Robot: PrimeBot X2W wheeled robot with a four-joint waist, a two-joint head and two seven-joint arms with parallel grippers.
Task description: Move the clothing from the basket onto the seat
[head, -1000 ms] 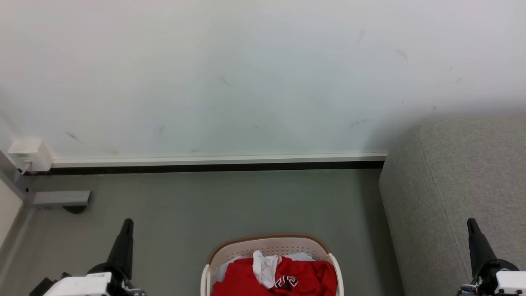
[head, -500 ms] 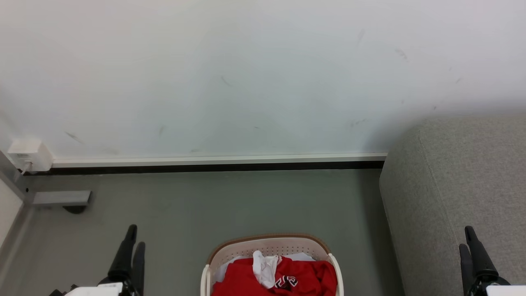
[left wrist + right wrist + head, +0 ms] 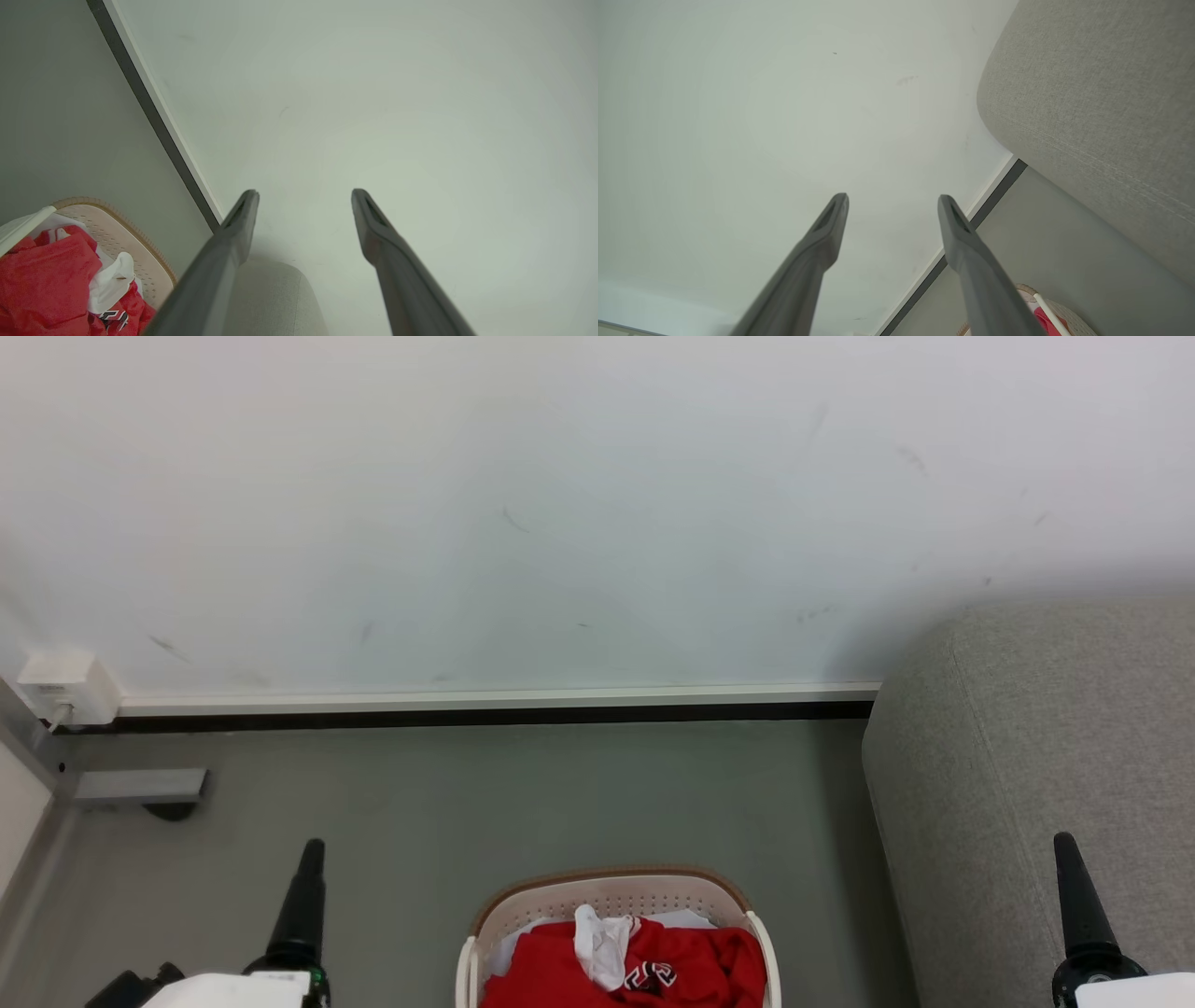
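Looking down from the head camera, the basket [image 3: 611, 880] sits on the smooth grey floor [image 3: 523, 793], an oval of cream perforated plastic under a brown woven-look rim; its near half is cut off. Crumpled red clothing [image 3: 700, 971] fills it, a limp white piece [image 3: 602, 943] on top beside a black-and-white print (unreadable). The left pincer [image 3: 311, 859] stands well to the basket's left, the right pincer [image 3: 1066, 854] well to its right, overlapping the seat [image 3: 1027, 737], a rounded grey woven-fabric bulk with a stitched seam. Each shows as one dark tapered spike here.

Left wrist view: two matte fingers [image 3: 233, 233] spread wide, nothing between, white wall [image 3: 420, 116] behind; basket and clothing at lower left.

Right wrist view: fingers likewise wide and empty; the seat lies upper right, a sliver of basket at the bottom edge.
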